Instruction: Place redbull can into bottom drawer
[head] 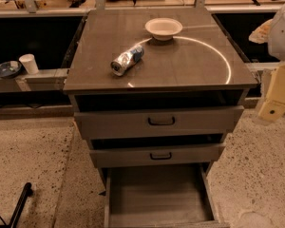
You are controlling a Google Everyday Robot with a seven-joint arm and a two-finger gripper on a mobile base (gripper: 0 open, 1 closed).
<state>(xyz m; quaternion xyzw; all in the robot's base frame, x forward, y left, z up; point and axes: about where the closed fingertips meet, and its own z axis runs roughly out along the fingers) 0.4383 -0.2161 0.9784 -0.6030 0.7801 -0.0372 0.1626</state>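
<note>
The redbull can (127, 60), silver with blue patches, lies on its side on the cabinet top (190, 65), left of centre, its shiny end facing the front left. The bottom drawer (156, 194) is pulled out wide and its flat floor is bare. My gripper (274, 109) hangs at the right edge of the view, beside the cabinet's right side higher than the cabinet top. It is well away from the can and holds nothing that I can see.
A white bowl (163, 28) stands at the back of the cabinet top. The two upper drawers (159, 122) with black handles are slightly open. A white paper cup (28, 63) and a dark dish (6, 69) sit on a low ledge at the left. A black bar (19, 204) lies on the floor at the lower left.
</note>
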